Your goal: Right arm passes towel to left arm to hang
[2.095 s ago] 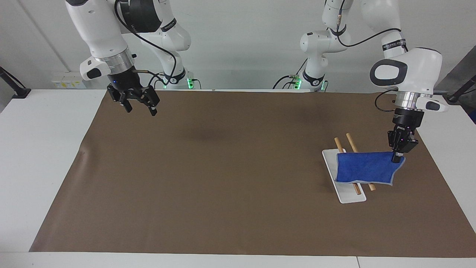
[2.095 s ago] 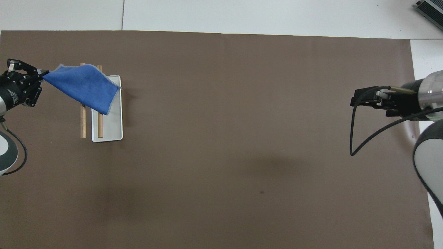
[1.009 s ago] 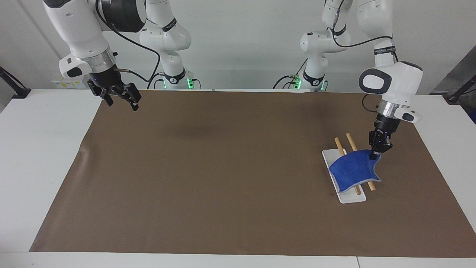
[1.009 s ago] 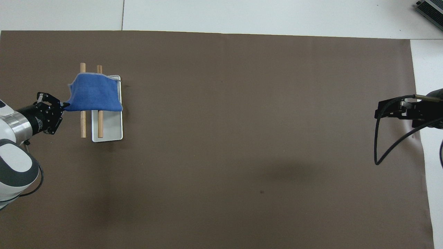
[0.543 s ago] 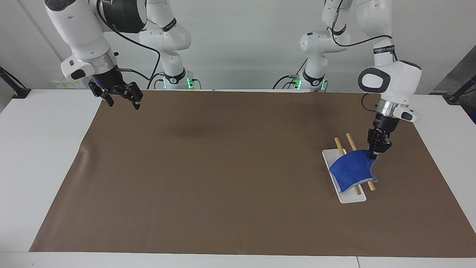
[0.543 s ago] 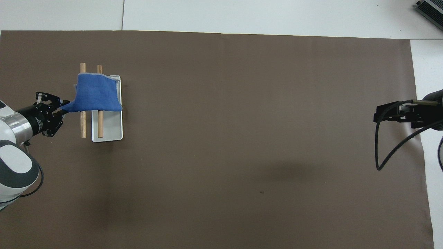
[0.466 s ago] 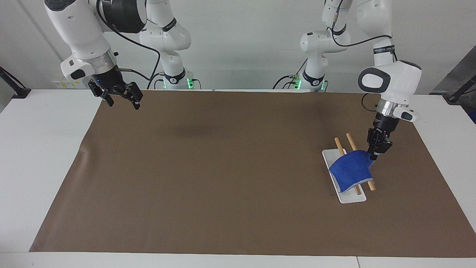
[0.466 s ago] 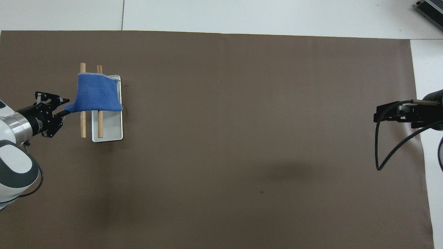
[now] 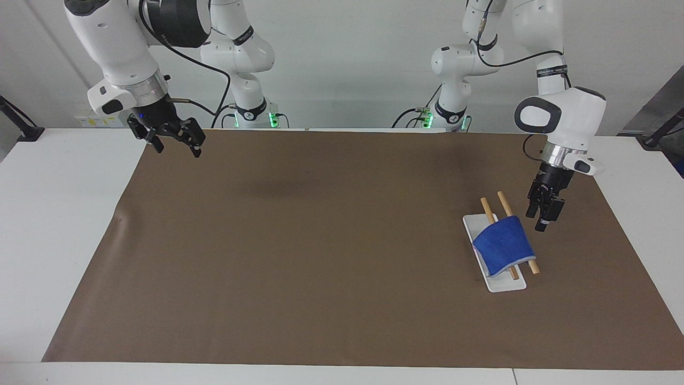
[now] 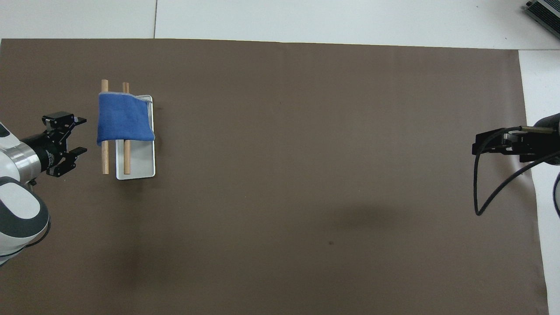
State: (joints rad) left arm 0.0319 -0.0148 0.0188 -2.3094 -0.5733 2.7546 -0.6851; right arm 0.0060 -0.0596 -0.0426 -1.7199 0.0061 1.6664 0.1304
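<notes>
Brown paper sheeting (image 9: 299,251) covers the white table (image 9: 59,214), and at the left arm's end of it a small bright blue terry towel with pale grey edging (image 9: 503,245) hangs draped across two wooden dowel rods (image 9: 510,231), which slope over a white rectangular tray (image 9: 505,283). Seen from overhead, the towel (image 10: 124,117) covers the part of the rods (image 10: 104,155) farther from the robots and overlaps the tray (image 10: 140,162) there, with its folded edges hanging down on either side. Just beside the towel, toward the table's end, the left arm's black two-finger hand (image 9: 541,216) hovers over the paper with its fingers spread apart and nothing between them; in the overhead view the left hand (image 10: 78,134) stands clear of the cloth, not touching it. At the right arm's end, the right arm's black hand (image 9: 176,145), a small green light at its arm's base, waits raised above the paper's side edge, about midway along it, fingers parted and empty.
</notes>
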